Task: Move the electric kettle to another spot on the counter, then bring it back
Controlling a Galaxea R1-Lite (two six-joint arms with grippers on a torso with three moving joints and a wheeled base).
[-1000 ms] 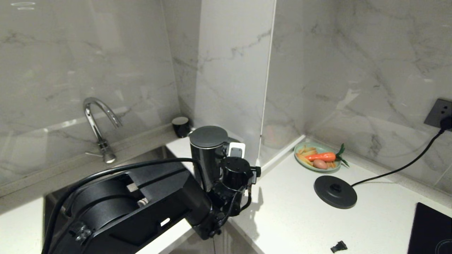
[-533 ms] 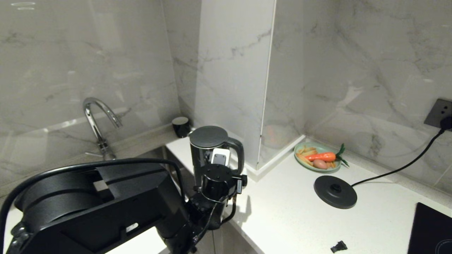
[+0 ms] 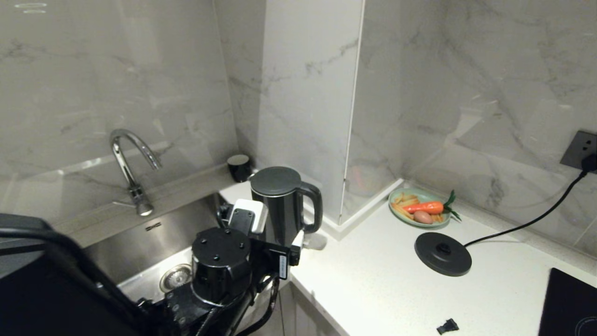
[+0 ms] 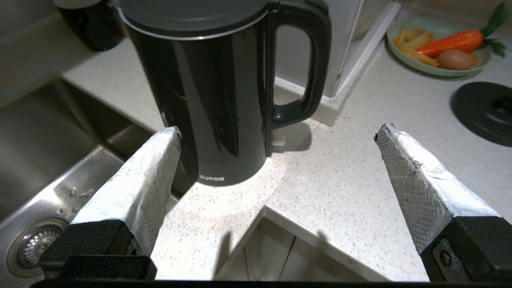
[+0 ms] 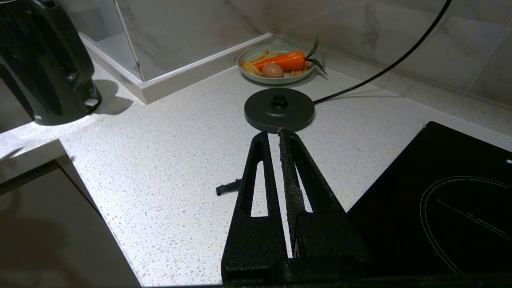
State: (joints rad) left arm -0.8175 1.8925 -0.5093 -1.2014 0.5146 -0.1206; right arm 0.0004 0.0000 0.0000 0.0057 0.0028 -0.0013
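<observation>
The electric kettle point(image 3: 280, 205), glossy black with a loop handle and flat lid, stands upright on the white speckled counter point(image 3: 373, 280) at the corner beside the sink. My left gripper point(image 4: 279, 131) hovers in front of it, drawn back over the counter's inner corner. It is open wide, holds nothing, and one white-wrapped finger point(image 4: 136, 184) is close to the kettle's point(image 4: 208, 100) side without touching. The handle faces the wall pillar. My right gripper point(image 5: 273, 133) is shut and empty, parked above the counter short of the base disc.
A steel sink point(image 3: 154, 238) with a faucet point(image 3: 128, 163) lies left of the kettle, a small black cup point(image 3: 239, 167) behind it. To the right are the corded base disc point(image 3: 443, 253), a green plate of food point(image 3: 419, 207), a black cooktop point(image 3: 569, 303) and a small black scrap point(image 3: 447, 325).
My left arm has pulled back from the kettle's handle toward me and to the left, uncovering the sink. The gripper stayed open and the kettle has not moved.
</observation>
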